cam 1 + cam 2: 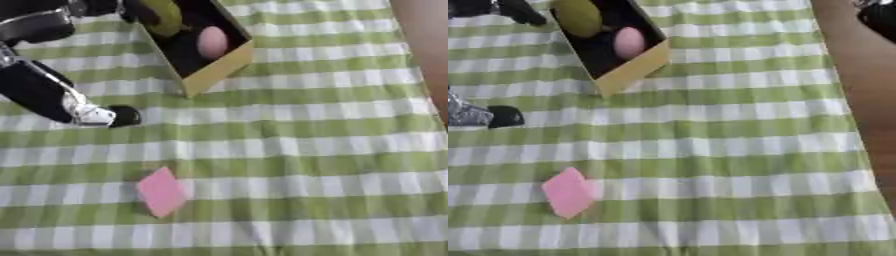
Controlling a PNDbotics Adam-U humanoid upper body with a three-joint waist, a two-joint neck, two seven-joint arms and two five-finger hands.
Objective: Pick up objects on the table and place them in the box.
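desk (332, 150): covered by a green and white checked cloth; bare brown strip along the right edge.
box (219, 67): tan cardboard, dark inside, at the far left of the cloth, lying askew with one corner toward the near side.
in box: a pink egg-shaped thing (212, 42) by the right wall; a yellow-green rounded thing (579, 16) at the far end, touching the pink one or just beside it, cannot tell which.
pink flat thing (162, 191): square-ish, like a pad or sponge; flat on the cloth near the near-left, well apart from the box.
left robot hand (96, 115): comes in from the left edge, black with silver parts, well above the cloth between box and pink flat thing; holds nothing visible; finger pose cannot be told.
right robot hand: partly seen at the top right corner.
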